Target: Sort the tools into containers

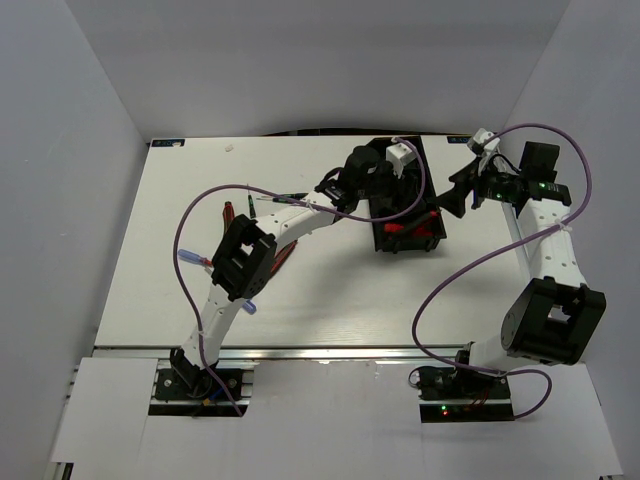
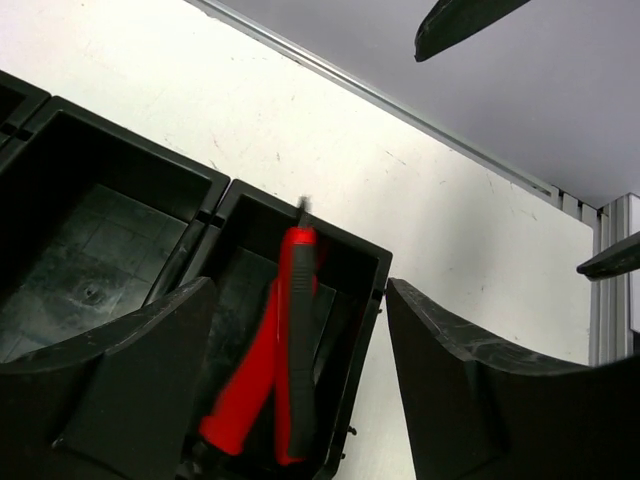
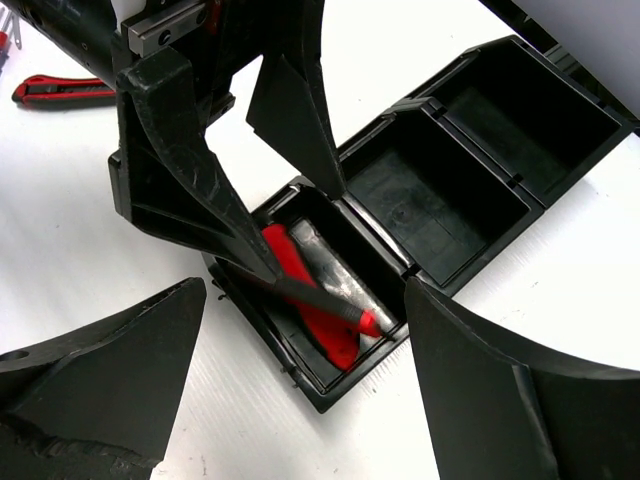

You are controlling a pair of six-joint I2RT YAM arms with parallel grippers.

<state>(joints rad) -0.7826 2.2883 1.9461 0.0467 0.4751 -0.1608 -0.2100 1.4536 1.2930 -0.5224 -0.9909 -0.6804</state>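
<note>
The containers are one black three-compartment tray. My left gripper hangs open over its end compartment, jaws wide apart. Between them a red-and-black knife lies slanted and blurred in that compartment, touching neither finger, on top of another red knife. My right gripper is open just right of the tray, holding nothing. More tools lie on the table at the left: a red knife and a black-and-green screwdriver.
A red tool and blue-handled screwdrivers lie beside the left arm's elbow. Purple cables loop over both arms. The table's far edge rail runs just behind the tray.
</note>
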